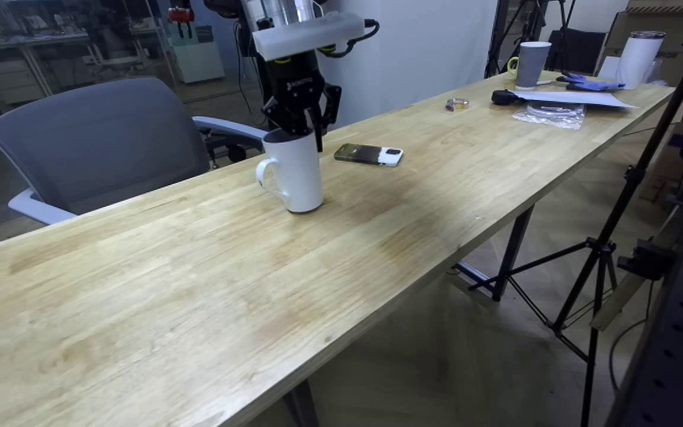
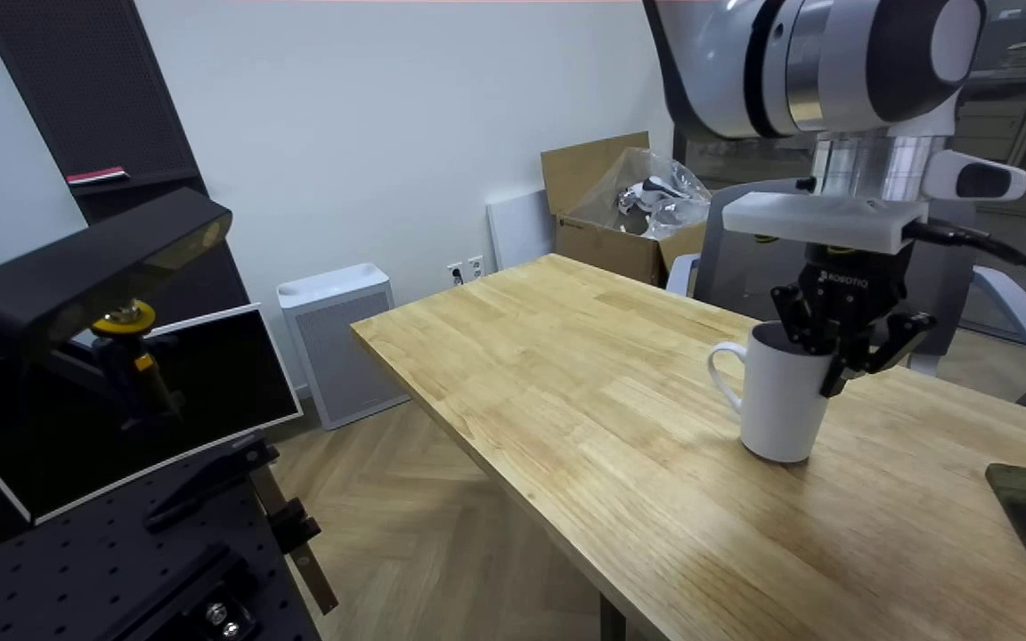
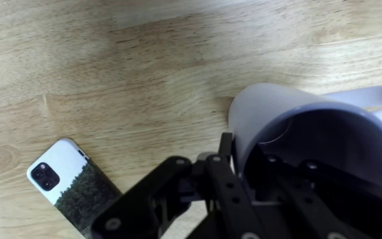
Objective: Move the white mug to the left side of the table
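Note:
The white mug [image 1: 300, 178] stands on the light wooden table [image 1: 199, 284], near its chair-side edge. It shows also in an exterior view [image 2: 780, 405] and at the right of the wrist view [image 3: 264, 103]. Its handle points away from the phone. My gripper [image 1: 313, 131] comes down from above at the mug's rim. In the wrist view the gripper [image 3: 239, 159] has one finger inside the mug and one outside, both close against the wall, shut on it. The inner fingertip is hidden in the dark interior. I cannot tell whether the base is slightly lifted.
A phone [image 1: 371, 155] lies beside the mug. Farther along are a small item [image 1: 457, 105], papers [image 1: 573, 96], a grey cup [image 1: 534, 65], a glove [image 1: 590, 83] and a white tumbler [image 1: 641, 59]. An office chair [image 1: 104, 148] stands against the table edge.

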{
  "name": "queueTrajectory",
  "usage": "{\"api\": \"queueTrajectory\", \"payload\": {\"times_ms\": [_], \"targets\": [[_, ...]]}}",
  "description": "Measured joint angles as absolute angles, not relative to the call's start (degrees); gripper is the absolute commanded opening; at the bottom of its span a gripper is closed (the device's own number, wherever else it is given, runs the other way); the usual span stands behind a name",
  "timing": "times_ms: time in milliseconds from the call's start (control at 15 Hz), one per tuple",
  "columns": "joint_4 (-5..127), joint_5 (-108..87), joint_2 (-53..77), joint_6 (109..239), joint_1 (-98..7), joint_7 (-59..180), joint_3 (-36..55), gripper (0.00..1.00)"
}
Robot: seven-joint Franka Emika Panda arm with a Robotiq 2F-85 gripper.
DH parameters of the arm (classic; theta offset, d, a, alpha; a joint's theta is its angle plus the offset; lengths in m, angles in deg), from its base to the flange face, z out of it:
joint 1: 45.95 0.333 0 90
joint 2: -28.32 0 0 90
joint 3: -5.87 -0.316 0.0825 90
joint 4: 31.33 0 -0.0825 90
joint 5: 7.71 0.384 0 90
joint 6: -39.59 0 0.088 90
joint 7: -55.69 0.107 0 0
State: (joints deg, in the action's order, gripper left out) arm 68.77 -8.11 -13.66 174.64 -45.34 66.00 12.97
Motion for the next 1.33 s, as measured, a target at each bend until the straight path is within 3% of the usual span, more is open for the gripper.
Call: {"api": "queueTrajectory", "payload": {"times_ms": [1333], "targets": [[56.23,-12.22,-17.63,170.7,-40.05,67.21,12.43,0.03]]}}
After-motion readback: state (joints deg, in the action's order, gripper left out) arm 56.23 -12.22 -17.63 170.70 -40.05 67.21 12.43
